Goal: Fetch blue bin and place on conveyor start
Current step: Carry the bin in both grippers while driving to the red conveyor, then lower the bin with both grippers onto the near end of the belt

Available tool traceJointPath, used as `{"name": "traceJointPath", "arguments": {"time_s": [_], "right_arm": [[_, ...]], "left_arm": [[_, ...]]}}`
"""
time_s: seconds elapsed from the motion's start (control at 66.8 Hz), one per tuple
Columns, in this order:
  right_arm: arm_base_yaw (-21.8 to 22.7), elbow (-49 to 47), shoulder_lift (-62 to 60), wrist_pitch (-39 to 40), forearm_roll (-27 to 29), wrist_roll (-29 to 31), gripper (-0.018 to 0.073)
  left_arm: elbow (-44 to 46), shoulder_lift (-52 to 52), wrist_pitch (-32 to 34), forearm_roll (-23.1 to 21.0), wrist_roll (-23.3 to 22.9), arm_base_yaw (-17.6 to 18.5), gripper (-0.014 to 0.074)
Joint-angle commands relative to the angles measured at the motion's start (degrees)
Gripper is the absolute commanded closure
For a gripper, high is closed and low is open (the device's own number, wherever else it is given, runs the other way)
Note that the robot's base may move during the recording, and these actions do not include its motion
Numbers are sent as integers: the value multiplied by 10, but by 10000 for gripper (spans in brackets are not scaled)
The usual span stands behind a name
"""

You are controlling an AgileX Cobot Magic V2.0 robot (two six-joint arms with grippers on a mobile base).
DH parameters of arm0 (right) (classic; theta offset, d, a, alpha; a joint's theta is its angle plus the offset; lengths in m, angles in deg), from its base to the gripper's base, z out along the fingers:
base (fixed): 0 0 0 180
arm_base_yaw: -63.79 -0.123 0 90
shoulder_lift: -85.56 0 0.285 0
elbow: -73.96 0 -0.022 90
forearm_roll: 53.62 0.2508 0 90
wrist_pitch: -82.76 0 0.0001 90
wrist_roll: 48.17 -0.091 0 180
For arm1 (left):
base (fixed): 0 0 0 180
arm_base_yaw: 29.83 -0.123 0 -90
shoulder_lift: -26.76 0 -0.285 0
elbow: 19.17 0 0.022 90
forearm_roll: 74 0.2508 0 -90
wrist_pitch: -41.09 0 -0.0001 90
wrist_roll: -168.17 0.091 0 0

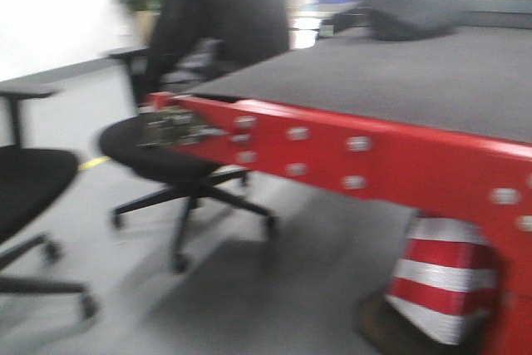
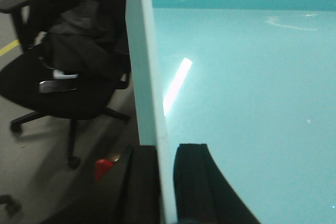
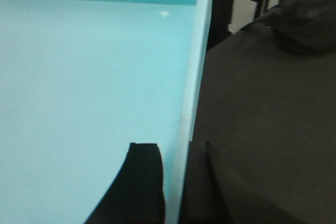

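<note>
smooth cyan plastic, the blue bin (image 2: 236, 87): my left gripper (image 2: 167, 182) and right gripper (image 3: 176, 182) each clamp its thin wall at 6 o'clock.

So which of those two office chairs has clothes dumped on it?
The chair beside the conveyor's red edge; dark clothing is piled on it. The other chair, far left, has a bare seat.

Glossy plastic blue bin (image 2: 241, 87), matt belt (image 1: 399, 81)
</note>
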Motion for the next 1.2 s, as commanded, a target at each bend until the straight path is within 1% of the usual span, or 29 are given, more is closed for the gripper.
{"name": "traceJointPath", "arguments": {"time_s": [0.0,1.182], "right_arm": [[3,-5,-11,19,-16,9,711],[3,-5,-11,19,-15,9,711]], "left_arm": [[4,7,30,3,6,-3,708],[4,7,30,3,6,-3,708]]}}
